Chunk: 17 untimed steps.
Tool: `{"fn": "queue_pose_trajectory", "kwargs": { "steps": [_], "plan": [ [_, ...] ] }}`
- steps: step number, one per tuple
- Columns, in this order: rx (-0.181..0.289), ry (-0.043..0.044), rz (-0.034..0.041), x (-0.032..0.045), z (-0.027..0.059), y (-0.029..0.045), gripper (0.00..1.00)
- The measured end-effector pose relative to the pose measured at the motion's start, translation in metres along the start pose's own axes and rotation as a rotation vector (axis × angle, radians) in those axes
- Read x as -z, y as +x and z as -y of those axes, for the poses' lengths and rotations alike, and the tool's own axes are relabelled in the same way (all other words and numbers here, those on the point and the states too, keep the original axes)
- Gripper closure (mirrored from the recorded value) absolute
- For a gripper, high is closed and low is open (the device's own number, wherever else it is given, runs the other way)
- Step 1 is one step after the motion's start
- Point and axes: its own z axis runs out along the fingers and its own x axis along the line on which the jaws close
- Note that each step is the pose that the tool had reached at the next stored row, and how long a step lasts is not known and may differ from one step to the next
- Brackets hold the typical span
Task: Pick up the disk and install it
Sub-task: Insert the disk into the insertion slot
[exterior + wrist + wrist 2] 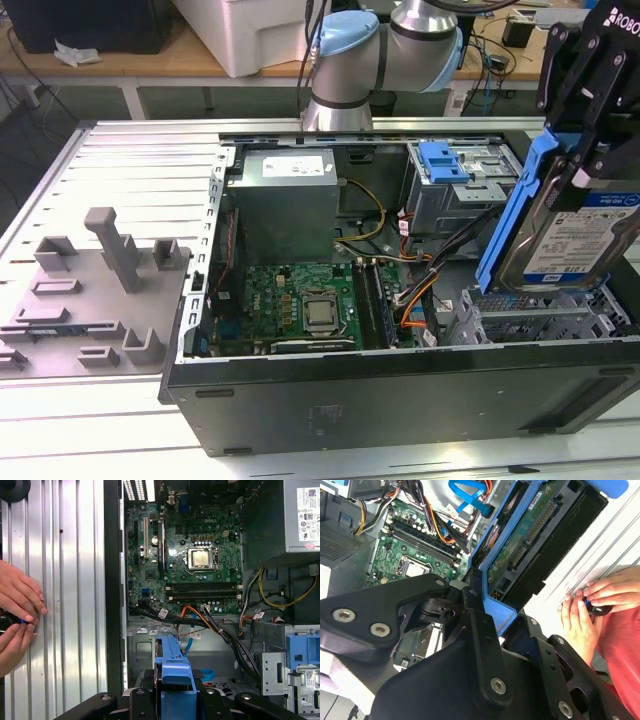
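In the exterior view the disk (566, 235), a silver drive with a white-and-blue label in a blue bracket, hangs tilted over the right front corner of the open computer case (400, 385). My black gripper (586, 165) is shut on its upper end. Just below it sits an empty silver drive cage (540, 312). The second wrist view shows the disk (530, 530) from its green circuit-board side, with my gripper (487, 607) clamped on the blue bracket. In the first wrist view the disk's blue edge (172, 667) stands between my gripper (172, 700) jaws.
Inside the case are the motherboard (305, 300), the grey power supply (285, 200), loose cables (420, 285) and a second cage with a blue clip (447, 160). A grey fixture block (95, 290) lies on the ribbed table. A person's hands (590, 605) rest on the table beside the case.
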Motion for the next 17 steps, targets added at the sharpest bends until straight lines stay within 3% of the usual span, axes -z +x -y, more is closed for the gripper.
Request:
{"fn": "queue_pose_trajectory", "kwargs": {
  "steps": [10, 17],
  "plan": [
    [0.008, 0.0005, 0.0022, -0.0025, 0.0003, -0.0002, 0.63],
    [0.009, 0.0003, 0.0109, -0.0036, 0.0017, -0.0010, 0.63]
  ]
}}
